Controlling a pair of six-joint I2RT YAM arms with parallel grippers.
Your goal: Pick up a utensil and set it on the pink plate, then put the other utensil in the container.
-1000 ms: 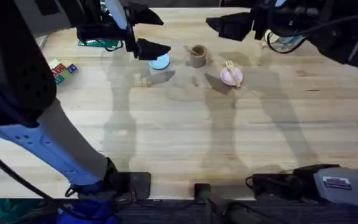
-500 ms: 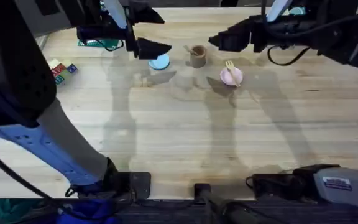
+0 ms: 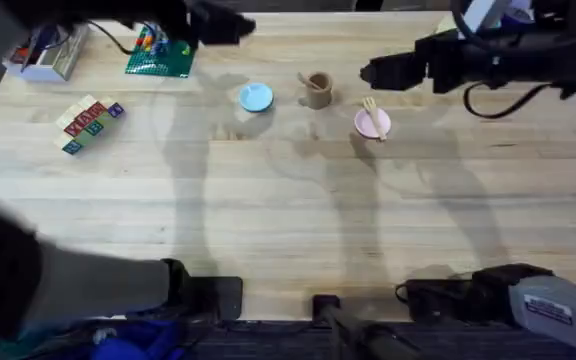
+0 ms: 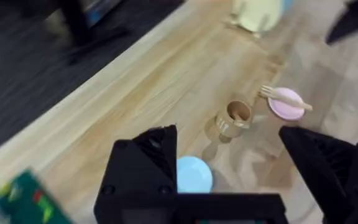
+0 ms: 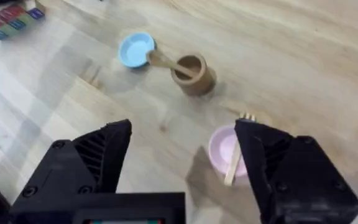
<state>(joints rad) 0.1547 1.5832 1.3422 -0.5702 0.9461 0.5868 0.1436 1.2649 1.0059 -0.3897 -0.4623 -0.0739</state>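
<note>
Your wooden table (image 3: 288,200) carries both arms aloft: the left gripper (image 4: 241,177) hangs with fingers spread wide and empty, the right gripper (image 5: 182,171) likewise parted. At twelve o'clock on the overhead view sits the container (image 3: 317,90), the spoon (image 5: 166,62) leaning inside it. At four o'clock of it, the fork (image 3: 373,113) lies across the pink plate (image 3: 372,124).

Overhead: cup (image 3: 317,90) mid-table far side with spoon (image 3: 305,80) in it, blue plate (image 3: 256,98) at its 9 o'clock, pink plate (image 3: 372,123) at its 4 o'clock with fork (image 3: 372,111) on it, blocks (image 3: 87,122) far left.
</note>
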